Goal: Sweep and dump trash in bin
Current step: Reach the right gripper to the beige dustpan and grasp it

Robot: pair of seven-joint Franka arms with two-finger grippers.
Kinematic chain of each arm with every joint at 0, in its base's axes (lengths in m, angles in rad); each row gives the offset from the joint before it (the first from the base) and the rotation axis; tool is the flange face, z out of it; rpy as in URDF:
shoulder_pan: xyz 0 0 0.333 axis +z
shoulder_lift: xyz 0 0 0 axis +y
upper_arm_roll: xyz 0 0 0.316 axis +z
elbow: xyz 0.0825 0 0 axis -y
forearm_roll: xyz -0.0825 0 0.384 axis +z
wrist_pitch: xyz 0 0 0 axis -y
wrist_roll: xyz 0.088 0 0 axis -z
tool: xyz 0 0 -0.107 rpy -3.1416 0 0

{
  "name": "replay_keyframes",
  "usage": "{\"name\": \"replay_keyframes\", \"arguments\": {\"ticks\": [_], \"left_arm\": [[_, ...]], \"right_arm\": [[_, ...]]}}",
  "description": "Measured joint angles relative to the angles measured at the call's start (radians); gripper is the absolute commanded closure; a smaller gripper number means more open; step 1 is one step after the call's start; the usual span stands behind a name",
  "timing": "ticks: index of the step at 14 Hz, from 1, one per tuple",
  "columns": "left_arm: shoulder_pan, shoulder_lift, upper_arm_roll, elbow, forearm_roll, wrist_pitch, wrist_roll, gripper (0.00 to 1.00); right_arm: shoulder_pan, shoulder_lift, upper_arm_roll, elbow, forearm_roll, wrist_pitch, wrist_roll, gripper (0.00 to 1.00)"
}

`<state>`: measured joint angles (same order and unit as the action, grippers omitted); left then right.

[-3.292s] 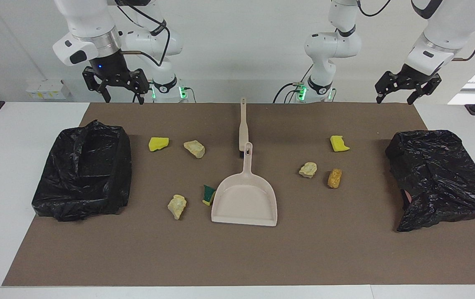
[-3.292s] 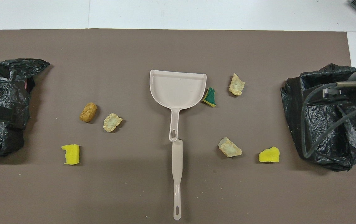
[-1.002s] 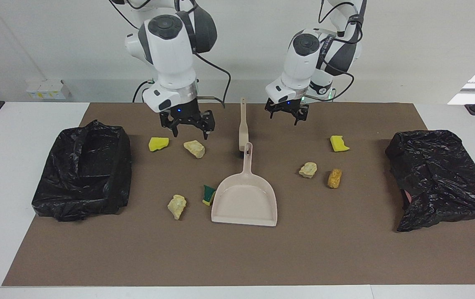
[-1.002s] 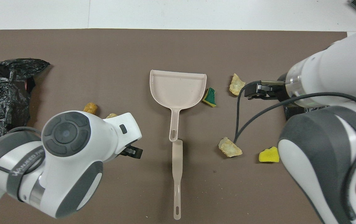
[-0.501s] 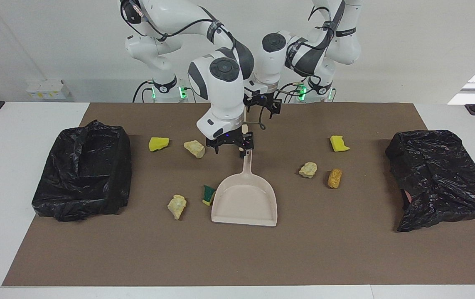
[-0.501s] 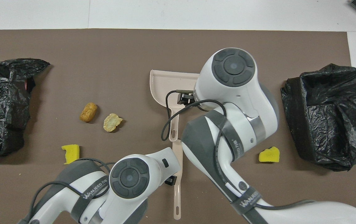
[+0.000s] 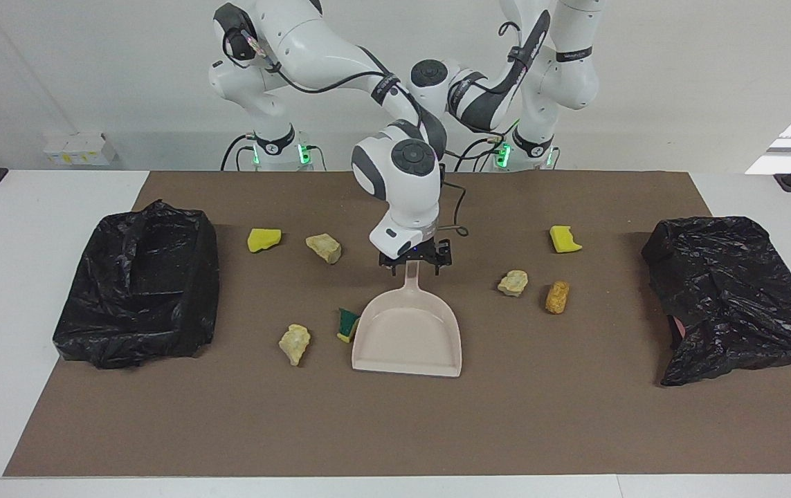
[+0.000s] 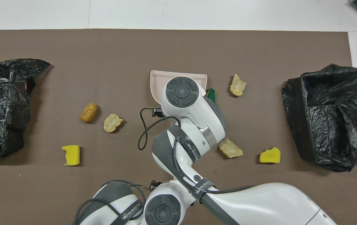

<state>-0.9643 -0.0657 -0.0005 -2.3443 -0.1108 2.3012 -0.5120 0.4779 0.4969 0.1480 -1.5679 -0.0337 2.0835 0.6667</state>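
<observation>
Right hand (image 7: 414, 266) unclenched, astride handle of beige plastic dustpan (image 7: 407, 335); handle points 12 o'clock in facing view. Centre fingers on handle before clenching, keep pan flat. Small sponge-and-stone trash scraps (image 7: 324, 247) lie on counter (image 7: 575, 415), 9 and 3 o'clock of pan. Left hand unclenched, empty.

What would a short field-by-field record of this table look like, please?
dustpan: flat on the mat, empty
right gripper: open, astride the dustpan's handle
left gripper: open, above the mat
trash: seven scraps, all loose on the mat
green-and-yellow wedge: beside the dustpan
bins: two, black-bagged, one at each end of the table
</observation>
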Motion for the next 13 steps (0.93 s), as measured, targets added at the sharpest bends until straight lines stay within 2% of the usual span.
{"name": "replay_keyframes", "arguments": {"ticks": [2, 6, 7, 8, 9, 10, 11, 12, 13], "left_arm": [[-0.001, 0.006, 0.0, -0.02, 0.0, 0.041, -0.006, 0.0], [-0.039, 0.008, 0.0, -0.036, 0.0, 0.067, -0.11, 0.0], [-0.056, 0.008, 0.0, -0.044, 0.0, 0.081, -0.142, 0.0], [-0.068, 0.01, 0.0, -0.053, 0.0, 0.095, -0.167, 0.01], [-0.076, 0.012, 0.0, -0.06, 0.0, 0.106, -0.183, 0.21], [-0.079, 0.014, 0.0, -0.064, 0.0, 0.112, -0.189, 0.46], [-0.079, 0.015, 0.001, -0.066, 0.0, 0.114, -0.191, 0.76], [-0.079, 0.015, 0.002, -0.067, 0.0, 0.115, -0.191, 1.0], [-0.079, 0.015, 0.002, -0.067, 0.0, 0.115, -0.191, 1.0]], "right_arm": [[-0.003, 0.0, -0.003, -0.019, 0.0, 0.007, 0.0, 0.32], [-0.005, -0.002, -0.003, -0.026, 0.0, 0.007, 0.0, 0.74], [-0.005, -0.002, -0.003, -0.028, 0.0, 0.007, 0.0, 0.78], [-0.006, -0.002, -0.003, -0.029, 0.001, 0.007, 0.0, 0.91], [-0.006, -0.002, -0.003, -0.029, 0.001, 0.007, 0.0, 1.0], [-0.006, -0.003, -0.003, -0.029, 0.001, 0.007, 0.0, 1.0], [-0.006, -0.003, -0.003, -0.029, 0.001, 0.007, 0.0, 1.0], [-0.006, -0.004, -0.003, -0.029, 0.001, 0.007, 0.0, 1.0], [-0.006, -0.006, -0.003, -0.028, 0.001, 0.008, 0.0, 1.0]]}}
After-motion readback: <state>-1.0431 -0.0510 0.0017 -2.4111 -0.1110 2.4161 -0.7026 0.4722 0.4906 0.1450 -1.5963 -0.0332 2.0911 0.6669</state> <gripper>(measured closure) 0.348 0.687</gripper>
